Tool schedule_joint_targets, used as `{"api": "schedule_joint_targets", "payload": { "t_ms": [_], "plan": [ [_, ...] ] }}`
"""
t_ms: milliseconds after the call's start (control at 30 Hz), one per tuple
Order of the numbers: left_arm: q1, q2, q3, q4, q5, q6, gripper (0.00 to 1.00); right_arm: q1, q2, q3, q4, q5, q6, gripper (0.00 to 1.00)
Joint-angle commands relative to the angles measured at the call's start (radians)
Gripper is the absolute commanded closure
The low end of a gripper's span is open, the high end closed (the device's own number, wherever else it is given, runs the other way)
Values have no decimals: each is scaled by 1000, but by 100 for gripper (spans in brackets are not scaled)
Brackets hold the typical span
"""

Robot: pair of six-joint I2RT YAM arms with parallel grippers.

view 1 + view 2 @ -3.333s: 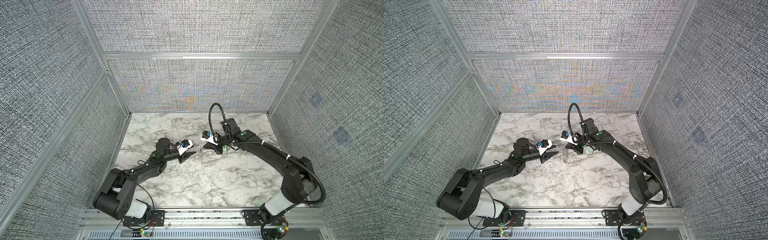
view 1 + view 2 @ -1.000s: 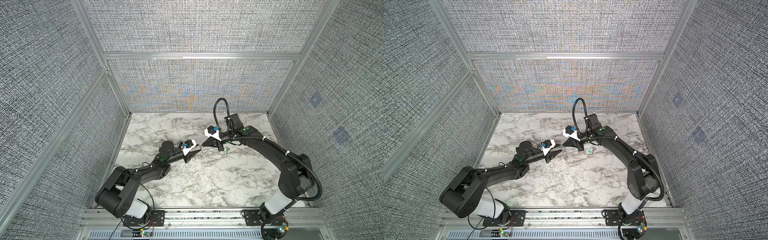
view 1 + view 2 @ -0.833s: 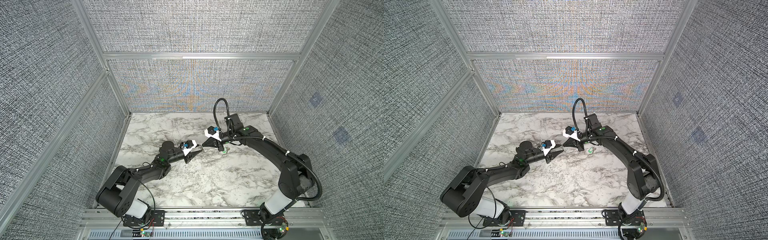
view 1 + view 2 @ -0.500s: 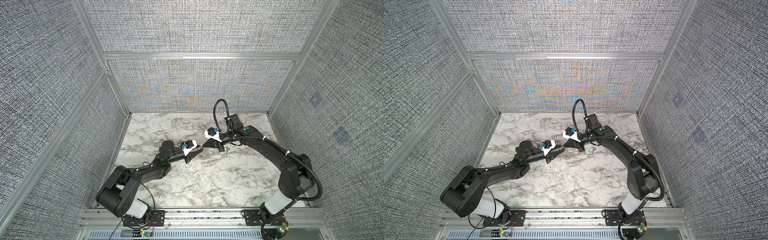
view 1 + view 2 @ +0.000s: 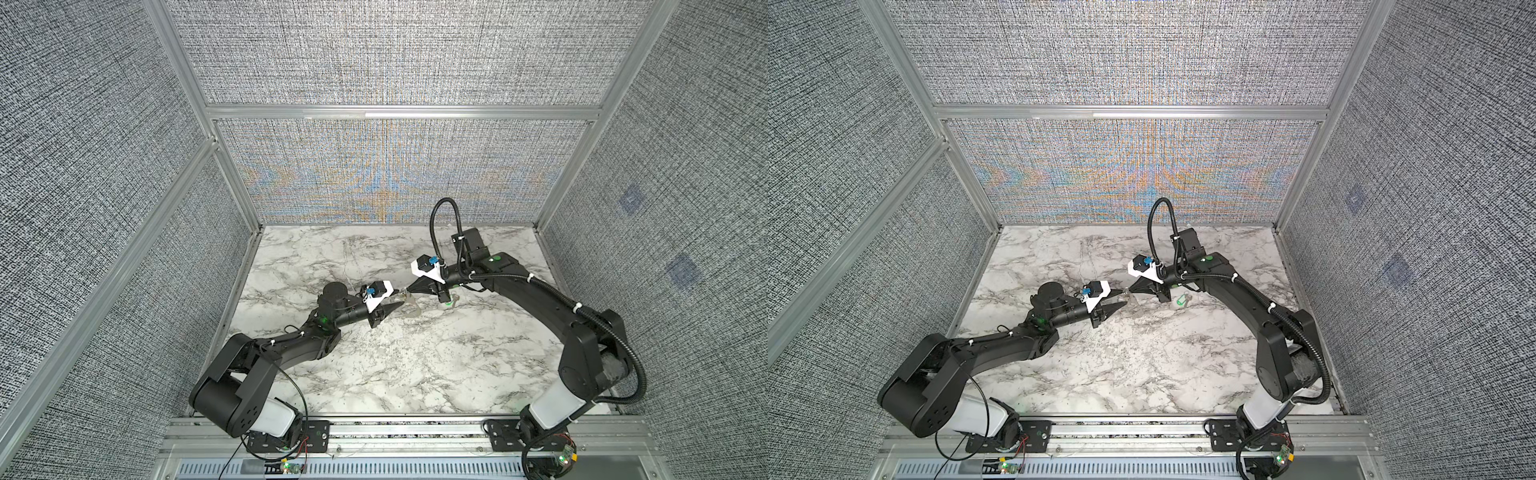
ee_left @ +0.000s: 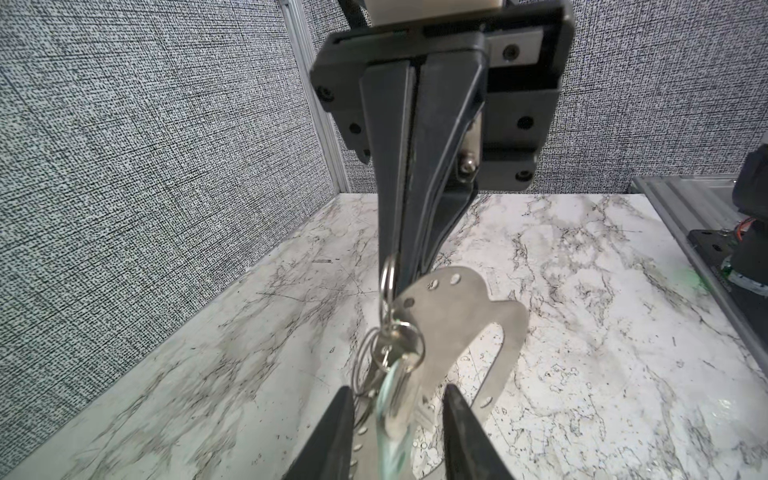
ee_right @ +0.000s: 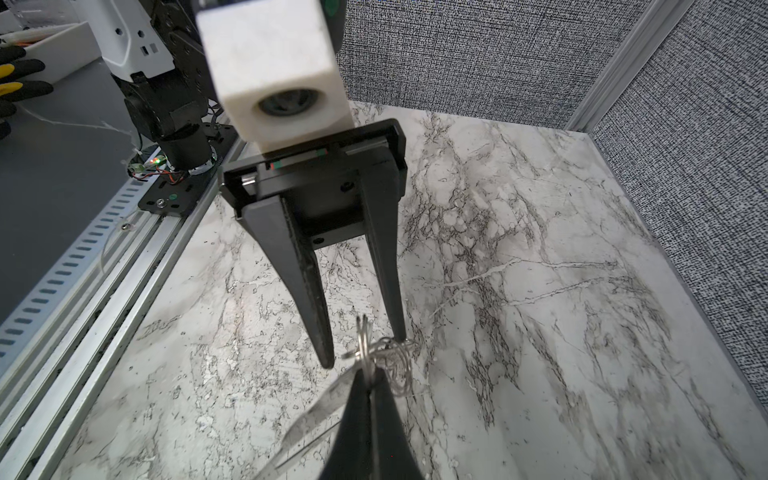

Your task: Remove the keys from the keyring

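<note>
1. The right pincer is fully closed. Its 2 fingers press together on the top edge of the keyring and hold it clear of the surface.
2. A small split ring sits right at those closed tips. I cannot tell whether the pads bite the ring, the keyring's plate, or both.
3. The keyring is a flat grey metal loop with rows of small holes. It reaches from the right pincer's tips toward the left pincer.
4. The left pincer is narrowly open and faces the right pincer tip to tip. Its 2 fingers stand on either side of the bunch.
5. The keys hang in a cluster on thin wire rings at the keyring's edge, between the left pincer's fingers. Only slivers of gap show beside them, and I cannot tell whether a pad touches.
6. A pale greenish piece, blurred, hangs with the keys on the side nearest the left pincer's palm.
7. A green-tagged key lies flat on the surface behind the right pincer's tips, beneath its base. It is apart from the keyring.
8. In both top views the 2 pincers meet nose to nose, with the keyring between them.
</note>
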Motion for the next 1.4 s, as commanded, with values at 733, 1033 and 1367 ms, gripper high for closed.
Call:
{"api": "schedule_joint_targets", "payload": {
  "t_ms": [733, 1033, 1367],
  "plan": [
    [-1, 17, -3, 69, 20, -18, 69, -6, -12, -4, 55, -3, 5, 100],
    [-2, 43, -16, 156, 7, -78, 69, -5, -20, -18, 96, -9, 33, 100],
    [-1, 72, -18, 203, -18, -114, 63, -1, -27, -23, 104, -25, 32, 100]
  ]
}}
